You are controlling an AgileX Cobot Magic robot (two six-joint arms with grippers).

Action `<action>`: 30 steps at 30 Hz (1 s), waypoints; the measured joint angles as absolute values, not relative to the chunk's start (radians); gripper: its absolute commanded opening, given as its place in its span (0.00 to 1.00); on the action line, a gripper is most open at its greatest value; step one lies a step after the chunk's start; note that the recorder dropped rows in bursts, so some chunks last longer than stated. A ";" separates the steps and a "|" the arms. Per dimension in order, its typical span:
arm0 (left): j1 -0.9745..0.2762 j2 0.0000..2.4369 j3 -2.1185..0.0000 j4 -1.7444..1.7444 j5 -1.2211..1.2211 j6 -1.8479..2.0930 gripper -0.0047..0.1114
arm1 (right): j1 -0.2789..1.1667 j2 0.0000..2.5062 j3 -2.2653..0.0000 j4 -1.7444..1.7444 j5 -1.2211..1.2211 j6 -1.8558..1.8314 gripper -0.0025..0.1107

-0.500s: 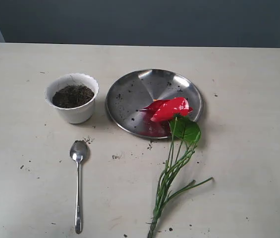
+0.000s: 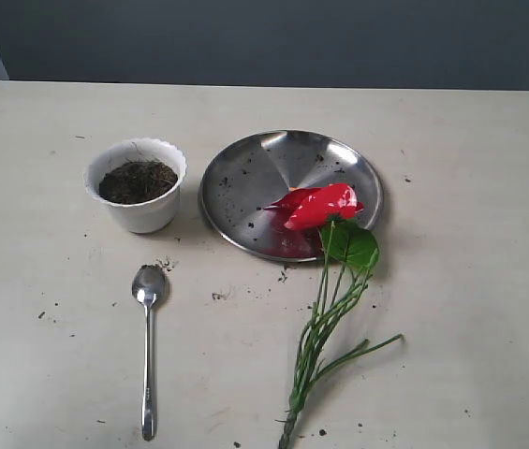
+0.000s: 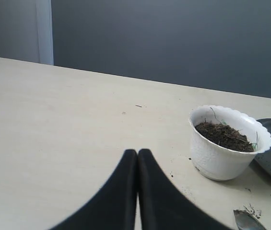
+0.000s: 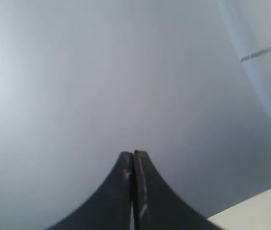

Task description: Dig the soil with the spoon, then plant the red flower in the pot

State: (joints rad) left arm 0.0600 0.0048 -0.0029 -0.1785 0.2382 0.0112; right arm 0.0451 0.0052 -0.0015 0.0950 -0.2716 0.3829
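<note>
The white scalloped pot [image 2: 137, 198] [image 3: 227, 143] stands at the left, filled with dark soil [image 2: 137, 181] [image 3: 224, 136]. In front of it the silver spoon [image 2: 148, 348] lies flat on the table, bowl toward the pot; its bowl tip shows in the left wrist view [image 3: 246, 221]. The red flower [image 2: 322, 206] rests its bloom on the steel plate [image 2: 255, 178], green leaf [image 2: 350, 245] and stems [image 2: 318, 344] trailing toward the front. My left gripper [image 3: 137, 154] is shut and empty, apart from the pot. My right gripper [image 4: 133, 155] is shut, aimed at a grey wall. Neither arm shows in the exterior view.
Soil crumbs [image 2: 219, 296] dot the beige table [image 2: 470, 281] and the plate. A grey wall [image 2: 283, 37] runs behind the table's far edge. A corner of the table [image 4: 260, 211] shows in the right wrist view.
</note>
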 measured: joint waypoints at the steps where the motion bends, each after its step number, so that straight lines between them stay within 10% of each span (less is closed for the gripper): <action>1: 0.060 0.005 -0.003 -0.179 0.238 0.011 0.04 | 0.045 0.005 -0.002 0.121 -0.267 0.533 0.02; 15: 0.060 0.005 -0.003 -0.179 0.238 0.011 0.04 | 0.258 0.062 -0.080 -0.414 -0.172 1.169 0.02; 30: 0.060 0.005 -0.003 -0.179 0.238 0.011 0.04 | 0.692 1.209 -1.046 -1.025 0.293 1.129 0.02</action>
State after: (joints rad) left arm 0.0600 0.0048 -0.0029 -0.1785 0.2382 0.0112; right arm 0.6920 1.2086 -1.0457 -1.0247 0.2928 1.1287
